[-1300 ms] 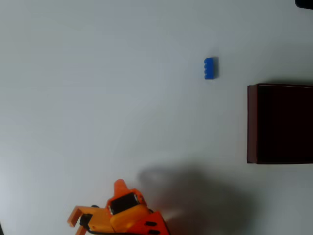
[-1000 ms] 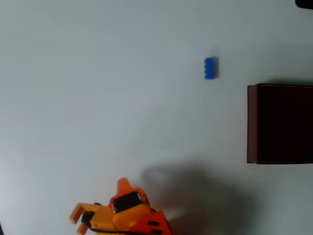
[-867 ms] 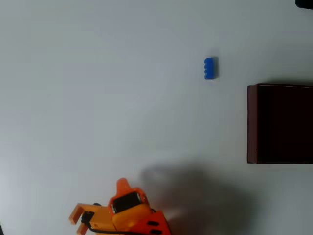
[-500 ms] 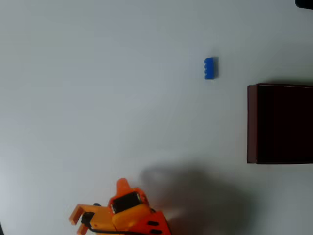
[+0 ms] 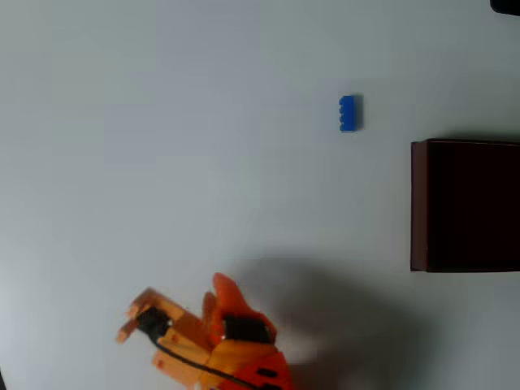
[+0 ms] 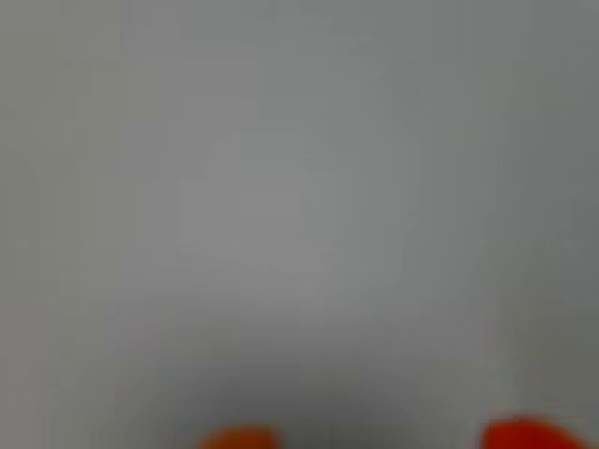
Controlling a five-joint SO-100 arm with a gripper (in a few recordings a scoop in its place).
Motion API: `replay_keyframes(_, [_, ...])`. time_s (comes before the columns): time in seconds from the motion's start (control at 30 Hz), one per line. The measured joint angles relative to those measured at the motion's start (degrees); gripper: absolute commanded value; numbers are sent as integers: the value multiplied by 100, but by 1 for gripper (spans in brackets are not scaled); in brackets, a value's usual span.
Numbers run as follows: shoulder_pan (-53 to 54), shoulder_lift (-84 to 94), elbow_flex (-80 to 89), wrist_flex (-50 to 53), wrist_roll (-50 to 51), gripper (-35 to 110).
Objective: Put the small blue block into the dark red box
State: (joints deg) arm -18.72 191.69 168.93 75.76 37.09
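Small blue block (image 5: 348, 113) lies alone toward the surface's (image 5: 162, 146) far right; nearer, fingers (image 5: 175, 305) hover spread apart, holding nothing, at the near edge; dark red box (image 5: 419, 205) sits against the right edge.

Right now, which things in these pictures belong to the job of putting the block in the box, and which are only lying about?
Belong to the job:
- small blue block, alone on the table
- dark red box, at the right edge in the overhead view
- orange gripper, far from both

Only lying about:
- white table
- a dark thing at the top right corner, too cut off to name
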Motion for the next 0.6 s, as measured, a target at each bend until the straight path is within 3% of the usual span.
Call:
replay_keyframes(0.13, [773, -404, -439, -237, 835, 15])
replay_keyframes(0.27, [1547, -1898, -1468, -202, 1582, 20])
replay_keyframes(0.6, [2830, -5062, -3410, -642, 2391, 27])
